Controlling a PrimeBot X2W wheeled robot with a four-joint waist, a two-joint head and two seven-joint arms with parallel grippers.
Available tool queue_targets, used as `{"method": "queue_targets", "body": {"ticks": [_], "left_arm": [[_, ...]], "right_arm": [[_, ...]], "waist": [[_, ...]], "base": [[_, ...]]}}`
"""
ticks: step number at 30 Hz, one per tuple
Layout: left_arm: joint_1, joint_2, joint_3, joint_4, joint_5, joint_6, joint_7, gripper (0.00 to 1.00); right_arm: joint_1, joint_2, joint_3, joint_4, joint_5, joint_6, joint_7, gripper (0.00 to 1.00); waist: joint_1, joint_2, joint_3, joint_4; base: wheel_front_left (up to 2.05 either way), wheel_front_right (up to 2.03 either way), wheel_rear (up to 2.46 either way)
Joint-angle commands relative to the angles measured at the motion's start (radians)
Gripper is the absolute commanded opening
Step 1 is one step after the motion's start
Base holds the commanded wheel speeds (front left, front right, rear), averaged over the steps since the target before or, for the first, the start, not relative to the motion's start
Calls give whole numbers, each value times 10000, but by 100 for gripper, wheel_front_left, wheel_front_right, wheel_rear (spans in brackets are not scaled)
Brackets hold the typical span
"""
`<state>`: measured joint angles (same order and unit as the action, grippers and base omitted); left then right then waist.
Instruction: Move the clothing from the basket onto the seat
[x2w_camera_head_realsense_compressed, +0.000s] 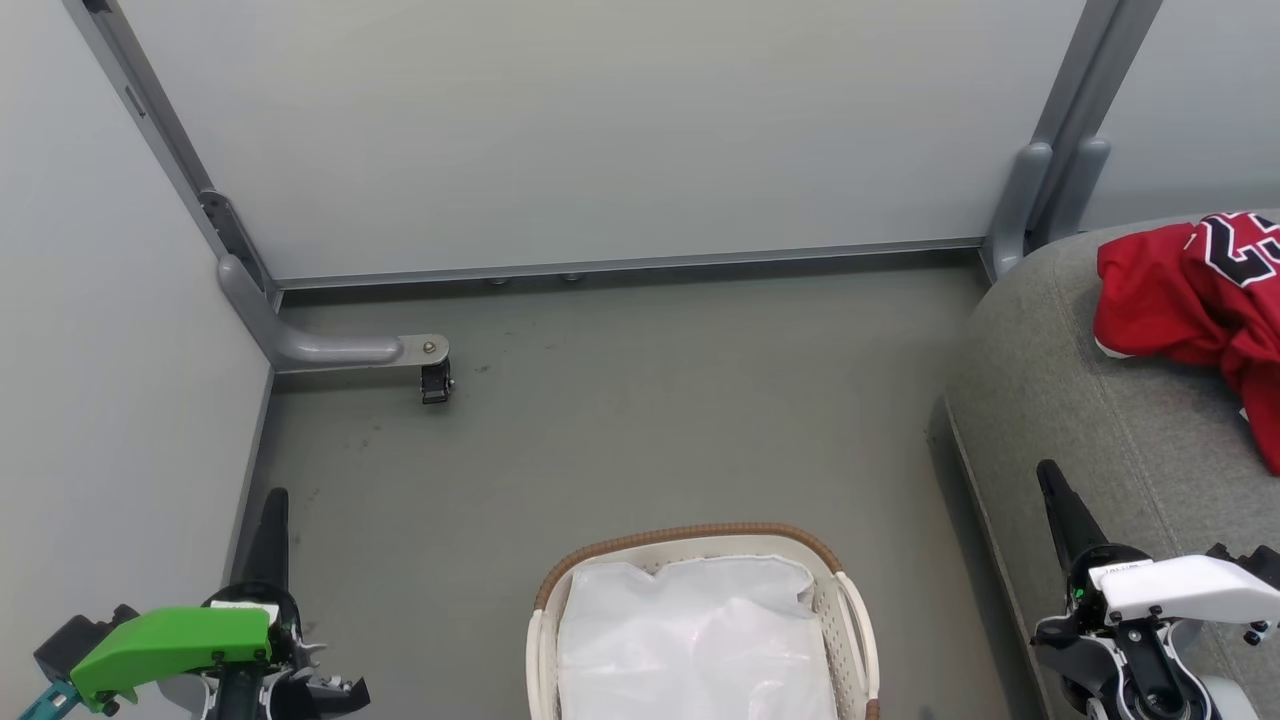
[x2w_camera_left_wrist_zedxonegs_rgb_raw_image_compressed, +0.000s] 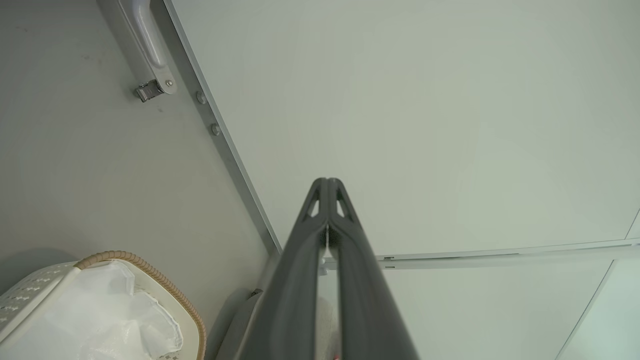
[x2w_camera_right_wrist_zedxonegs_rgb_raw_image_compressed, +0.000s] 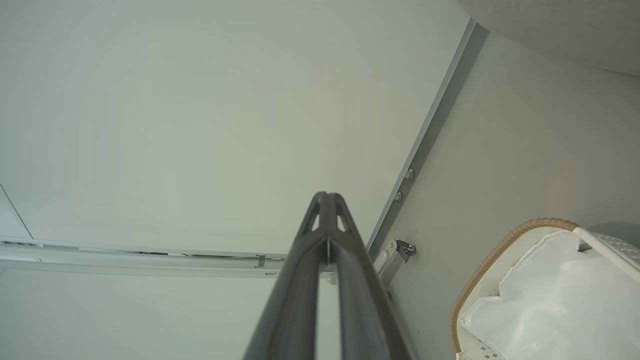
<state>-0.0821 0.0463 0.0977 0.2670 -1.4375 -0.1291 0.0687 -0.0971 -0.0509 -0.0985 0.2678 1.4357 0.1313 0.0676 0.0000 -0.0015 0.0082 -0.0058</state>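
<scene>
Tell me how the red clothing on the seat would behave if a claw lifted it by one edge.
Probably floppy: the red clothing lies crumpled in soft folds on the seat, so it would likely drape from the pinch. It looks thin, so likely light for its size. Pushed, it would probably bunch on the seat's fabric rather than slide.

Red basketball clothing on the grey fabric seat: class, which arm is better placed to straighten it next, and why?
Right, likely. The right gripper, shut, is at the grey fabric seat near the red clothing; the left gripper, shut, sits left of the white perforated basket.
</scene>
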Motion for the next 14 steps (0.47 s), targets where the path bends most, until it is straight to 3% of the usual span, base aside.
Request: {"method": "queue_targets", "body": {"ticks": [1,14], "left_arm": [[-210,62,61,-74,-215,-23,53,0],[-277,66,136,-182,-1139,-26,305,0]], "right_arm": [[-140,-26,-50,-94,222,-8,69,0],[-145,-13,-123,-192,1141,-9,312,0]], "waist": [[0,12,-3,3],[0,14,-29,33]], "base": [[0,0,0],[0,0,0]]}}
